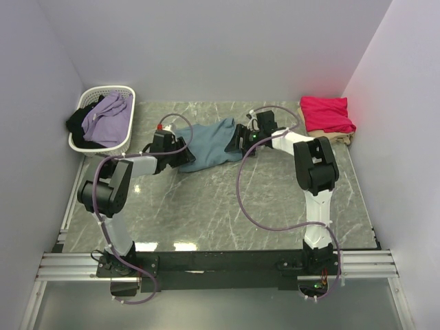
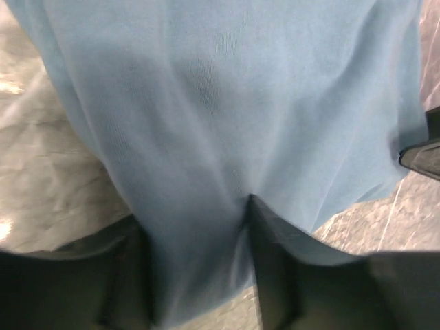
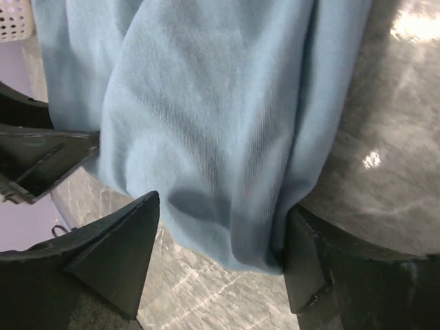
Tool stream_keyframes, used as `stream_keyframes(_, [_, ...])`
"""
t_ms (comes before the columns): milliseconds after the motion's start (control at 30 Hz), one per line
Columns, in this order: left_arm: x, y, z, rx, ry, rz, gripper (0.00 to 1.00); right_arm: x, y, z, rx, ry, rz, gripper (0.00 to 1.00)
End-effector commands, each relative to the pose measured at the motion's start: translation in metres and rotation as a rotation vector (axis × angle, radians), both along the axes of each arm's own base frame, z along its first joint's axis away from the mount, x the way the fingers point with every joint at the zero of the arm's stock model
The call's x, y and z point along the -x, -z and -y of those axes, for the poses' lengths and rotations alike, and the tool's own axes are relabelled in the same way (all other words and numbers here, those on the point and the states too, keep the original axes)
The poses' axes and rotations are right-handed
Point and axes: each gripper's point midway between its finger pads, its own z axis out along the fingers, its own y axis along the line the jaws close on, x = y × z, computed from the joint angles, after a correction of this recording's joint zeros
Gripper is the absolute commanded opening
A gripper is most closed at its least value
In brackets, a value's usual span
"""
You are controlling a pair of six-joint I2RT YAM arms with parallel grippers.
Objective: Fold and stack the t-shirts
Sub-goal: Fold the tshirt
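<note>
1. The teal-blue t-shirt [image 1: 210, 143] lies crumpled near the white basket [image 1: 77, 141], to its right from above.
2. Our left gripper [image 2: 196, 220], at the shirt's basket-side end, has its jaws partly closed, closing on the cloth.
3. Our right gripper [image 3: 223, 206], at the end away from the basket, gapes wide around a fold, unclamped.
4. The crimson-pink t-shirt [image 1: 327, 113] lies on the beige t-shirt [image 1: 342, 139], well apart from the basket.
</note>
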Motion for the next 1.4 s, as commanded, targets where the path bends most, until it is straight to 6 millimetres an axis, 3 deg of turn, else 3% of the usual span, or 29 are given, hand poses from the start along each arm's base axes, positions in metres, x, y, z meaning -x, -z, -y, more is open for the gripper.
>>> stream_keyframes(0, [0.021, 0.021, 0.018, 0.008, 0.074, -0.098, 0.40, 0.024, 0.043, 0.001, 0.036, -0.038, -0.139, 0.68])
stream_keyframes(67, [0.022, 0.023, 0.017, -0.001, 0.074, -0.103, 0.27, 0.026, 0.046, -0.001, 0.031, -0.041, -0.152, 0.53])
stream_keyframes(100, [0.023, 0.022, 0.015, -0.007, 0.071, -0.104, 0.19, 0.027, 0.046, -0.001, 0.025, -0.042, -0.157, 0.33])
stream_keyframes(200, [0.024, 0.023, 0.011, -0.039, 0.070, -0.107, 0.02, 0.035, 0.047, 0.000, 0.023, -0.034, -0.171, 0.10])
stream_keyframes(233, [0.026, 0.024, 0.009, -0.055, 0.077, -0.118, 0.01, 0.035, 0.039, 0.002, 0.029, -0.023, -0.152, 0.07])
stream_keyframes(300, [0.027, 0.020, 0.008, -0.067, 0.090, -0.118, 0.01, 0.047, 0.046, 0.011, 0.082, 0.004, -0.161, 0.00])
stream_keyframes(333, [0.031, 0.019, 0.007, -0.077, 0.102, -0.125, 0.01, 0.049, 0.034, 0.014, 0.088, 0.013, -0.133, 0.00])
stream_keyframes(367, [0.036, 0.019, 0.005, -0.083, 0.108, -0.134, 0.01, 0.062, 0.042, 0.023, 0.128, 0.032, -0.160, 0.00])
stream_keyframes(400, [0.040, 0.013, 0.004, -0.084, 0.116, -0.130, 0.01, 0.066, 0.031, 0.025, 0.139, 0.031, -0.131, 0.00])
stream_keyframes(433, [0.046, 0.014, 0.001, -0.097, 0.123, -0.139, 0.01, 0.071, 0.030, 0.031, 0.164, 0.043, -0.127, 0.00])
stream_keyframes(467, [0.053, 0.014, -0.001, -0.104, 0.128, -0.157, 0.01, 0.088, 0.037, 0.038, 0.201, 0.047, -0.158, 0.00])
stream_keyframes(500, [0.055, 0.005, -0.002, -0.102, 0.132, -0.141, 0.01, 0.090, 0.028, 0.043, 0.228, 0.059, -0.127, 0.00])
stream_keyframes(567, [0.073, 0.002, -0.003, -0.094, 0.152, -0.167, 0.01, 0.115, 0.033, 0.052, 0.262, 0.054, -0.170, 0.00])
stream_keyframes(633, [0.091, 0.004, -0.004, -0.104, 0.170, -0.197, 0.01, 0.129, 0.025, 0.056, 0.289, 0.068, -0.158, 0.00])
stream_keyframes(667, [0.098, 0.004, -0.006, -0.115, 0.171, -0.205, 0.01, 0.148, 0.035, 0.064, 0.321, 0.071, -0.197, 0.00])
stream_keyframes(700, [0.108, 0.001, -0.008, -0.123, 0.174, -0.219, 0.01, 0.153, 0.028, 0.066, 0.327, 0.087, -0.184, 0.00])
stream_keyframes(767, [0.126, 0.006, -0.008, -0.124, 0.176, -0.257, 0.01, 0.177, 0.039, 0.077, 0.394, 0.113, -0.211, 0.00])
stream_keyframes(833, [0.145, 0.011, -0.007, -0.140, 0.172, -0.293, 0.01, 0.187, 0.036, 0.083, 0.425, 0.161, -0.201, 0.00])
stream_keyframes(867, [0.150, 0.011, -0.005, -0.142, 0.178, -0.295, 0.01, 0.203, 0.043, 0.085, 0.448, 0.155, -0.227, 0.00])
stream_keyframes(1000, [0.178, 0.021, 0.005, -0.154, 0.179, -0.351, 0.01, 0.222, 0.040, 0.085, 0.456, 0.213, -0.220, 0.00])
stream_keyframes(1033, [0.183, 0.024, 0.004, -0.157, 0.173, -0.354, 0.01, 0.223, 0.039, 0.085, 0.458, 0.228, -0.216, 0.04])
stream_keyframes(1067, [0.184, 0.022, 0.004, -0.153, 0.163, -0.344, 0.11, 0.225, 0.040, 0.089, 0.469, 0.248, -0.213, 0.25])
stream_keyframes(1133, [0.186, 0.019, 0.005, -0.151, 0.157, -0.333, 0.33, 0.223, 0.031, 0.088, 0.462, 0.268, -0.187, 0.37])
stream_keyframes(1167, [0.186, 0.012, 0.005, -0.148, 0.156, -0.310, 0.40, 0.221, 0.028, 0.093, 0.492, 0.292, -0.167, 0.51])
stream_keyframes(1200, [0.185, 0.007, 0.004, -0.147, 0.146, -0.294, 0.50, 0.218, 0.019, 0.094, 0.487, 0.307, -0.138, 0.52])
stream_keyframes(1367, [0.168, -0.024, -0.018, -0.207, 0.021, -0.170, 0.69, 0.203, -0.010, 0.103, 0.506, 0.364, -0.035, 0.62])
